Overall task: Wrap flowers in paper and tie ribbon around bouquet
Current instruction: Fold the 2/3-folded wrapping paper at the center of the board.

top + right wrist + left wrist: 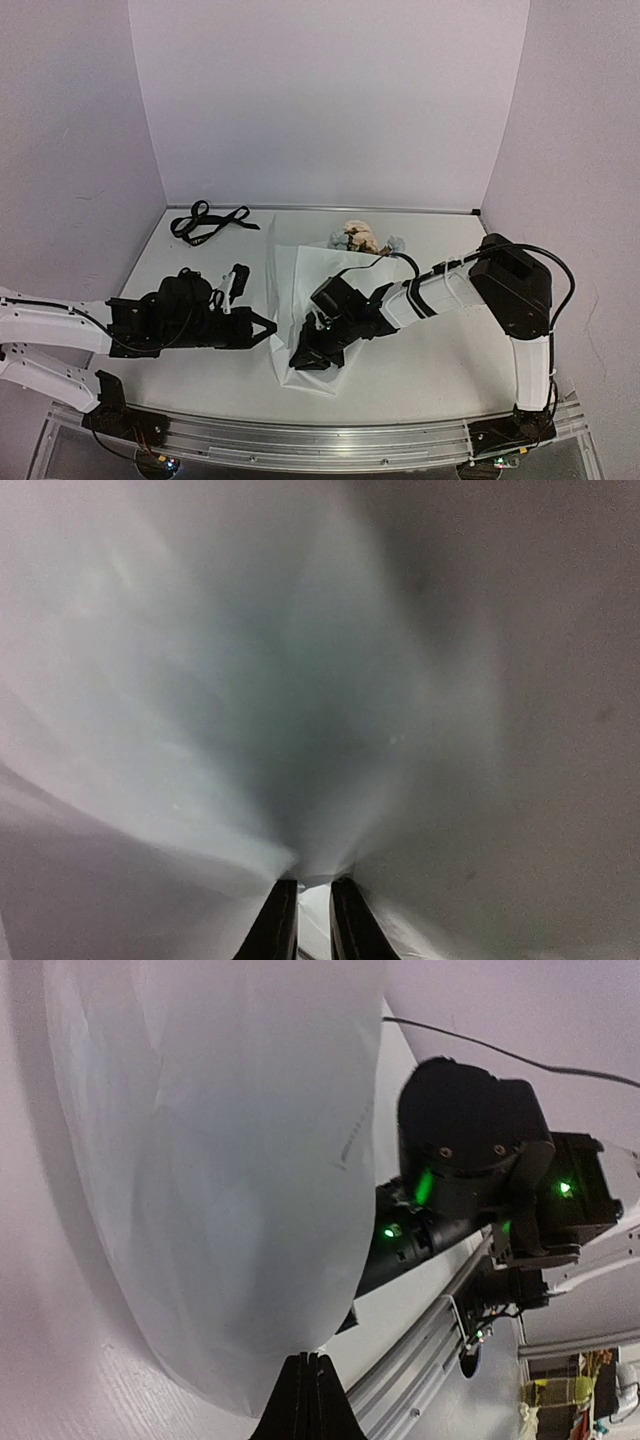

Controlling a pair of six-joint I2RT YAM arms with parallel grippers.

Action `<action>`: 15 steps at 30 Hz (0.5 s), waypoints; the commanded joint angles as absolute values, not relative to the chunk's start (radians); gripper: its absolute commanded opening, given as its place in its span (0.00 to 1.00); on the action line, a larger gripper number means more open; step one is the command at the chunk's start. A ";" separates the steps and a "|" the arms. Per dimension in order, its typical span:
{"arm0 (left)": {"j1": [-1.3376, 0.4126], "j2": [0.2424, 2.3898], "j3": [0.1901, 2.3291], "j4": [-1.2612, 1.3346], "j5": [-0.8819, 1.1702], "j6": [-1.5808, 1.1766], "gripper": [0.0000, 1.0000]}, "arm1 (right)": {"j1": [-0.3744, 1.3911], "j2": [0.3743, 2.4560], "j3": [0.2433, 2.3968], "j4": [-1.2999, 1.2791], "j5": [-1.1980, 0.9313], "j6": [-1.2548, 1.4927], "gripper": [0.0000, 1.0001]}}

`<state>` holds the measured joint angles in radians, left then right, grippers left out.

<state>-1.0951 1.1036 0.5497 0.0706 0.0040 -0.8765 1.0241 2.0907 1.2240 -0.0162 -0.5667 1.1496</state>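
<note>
The paper lies mid-desk, the flowers at its far end and the ribbon near the far left corner. The right pincer pinches a fold of the paper towards the near edge; the left pincer, pressed together, touches the paper's left edge

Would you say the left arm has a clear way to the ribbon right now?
Probably yes: the ribbon lies alone on bare table beyond the left end effector, though that is shut on the paper edge.
</note>
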 commanded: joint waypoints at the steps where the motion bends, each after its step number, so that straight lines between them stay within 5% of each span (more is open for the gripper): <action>1: -1.102 1.179 0.630 0.193 0.165 -0.747 0.00 | 1.033 2.124 1.227 -0.069 -0.532 1.147 0.14; 15: -1.101 1.298 0.690 0.188 0.164 -0.693 0.00 | 1.027 1.931 1.129 -0.067 -0.547 1.024 0.22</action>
